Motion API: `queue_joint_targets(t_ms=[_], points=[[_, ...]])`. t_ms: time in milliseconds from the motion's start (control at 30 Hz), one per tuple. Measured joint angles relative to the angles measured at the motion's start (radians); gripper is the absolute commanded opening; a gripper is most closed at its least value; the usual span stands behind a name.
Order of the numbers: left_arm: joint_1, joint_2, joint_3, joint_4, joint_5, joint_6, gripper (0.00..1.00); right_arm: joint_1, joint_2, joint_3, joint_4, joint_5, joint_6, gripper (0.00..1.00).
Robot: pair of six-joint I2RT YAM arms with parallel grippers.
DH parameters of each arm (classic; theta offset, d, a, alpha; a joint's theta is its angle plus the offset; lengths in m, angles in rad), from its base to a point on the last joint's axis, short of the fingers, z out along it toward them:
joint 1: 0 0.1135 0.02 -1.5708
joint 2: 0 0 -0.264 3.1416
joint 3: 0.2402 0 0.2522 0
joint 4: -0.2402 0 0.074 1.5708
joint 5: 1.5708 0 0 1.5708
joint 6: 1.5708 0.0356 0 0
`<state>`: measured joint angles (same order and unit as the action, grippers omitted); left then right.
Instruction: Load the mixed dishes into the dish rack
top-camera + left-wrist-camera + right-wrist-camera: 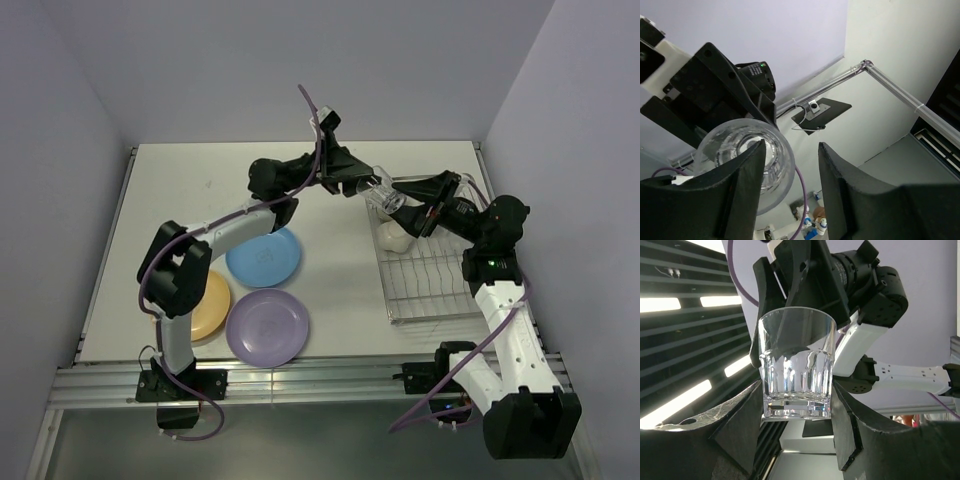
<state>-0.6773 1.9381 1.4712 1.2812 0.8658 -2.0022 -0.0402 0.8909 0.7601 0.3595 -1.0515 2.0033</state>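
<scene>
The top view is kinda vague: the clear glass (383, 192) is up in the air over the far left corner of the dish rack (440, 300), between both arms. The right wrist cam shows the right gripper (796, 395) pinching its base. The left gripper (791, 150) is spread, with the glass's rim at its fingertips. The glass's long axis runs arm to arm, mouth facing the left gripper.

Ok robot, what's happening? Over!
Right gripper shut on clear glass, near dish rack. Left gripper open, close beside glass. Blue plate, orange plate, purple plate on table.
</scene>
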Motion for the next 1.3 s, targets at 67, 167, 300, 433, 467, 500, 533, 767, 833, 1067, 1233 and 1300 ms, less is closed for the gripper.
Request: queue_joint_targets(t_ms=[67,167,300,433,467,500,533,767,833,1067,1233,1300], points=[[0.000,-0.018,-0.018,0.002,0.004,0.000,0.58,0.000,0.003,0.000,0.000,-0.009,0.000,0.00],[0.000,-0.032,-0.029,0.003,0.010,0.000,0.67,0.000,0.014,0.001,0.000,-0.023,0.000,0.00],[0.000,-0.037,-0.030,0.007,0.020,-0.001,0.64,-0.002,0.064,0.043,-0.027,-0.050,-0.001,0.00],[0.000,-0.050,-0.048,0.022,0.028,-0.004,0.51,-0.005,0.109,0.113,-0.088,-0.076,-0.011,0.00],[0.000,-0.055,-0.058,0.026,0.032,-0.004,0.46,-0.005,0.115,0.130,-0.106,-0.084,-0.011,0.00],[0.000,-0.059,-0.066,0.028,0.035,-0.005,0.35,-0.005,0.119,0.143,-0.122,-0.092,-0.015,0.00],[0.000,-0.062,-0.076,0.032,0.042,-0.008,0.32,-0.005,0.122,0.159,-0.145,-0.096,-0.014,0.00],[0.016,-0.071,-0.086,0.052,0.042,0.000,0.00,-0.010,0.125,0.217,-0.335,-0.147,-0.029,0.00],[0.022,-0.071,-0.086,0.054,0.045,0.000,0.00,-0.010,0.125,0.240,-0.394,-0.152,-0.028,0.00],[0.023,-0.083,-0.086,0.021,0.067,0.007,0.00,-0.008,0.166,0.385,-0.698,-0.141,-0.235,0.05],[0.030,-0.098,-0.101,-0.011,0.070,0.028,0.00,0.000,0.251,0.575,-0.988,-0.079,-0.505,0.00],[0.032,-0.100,-0.114,-0.010,0.071,0.031,0.00,0.008,0.283,0.646,-1.094,-0.039,-0.598,0.00]])
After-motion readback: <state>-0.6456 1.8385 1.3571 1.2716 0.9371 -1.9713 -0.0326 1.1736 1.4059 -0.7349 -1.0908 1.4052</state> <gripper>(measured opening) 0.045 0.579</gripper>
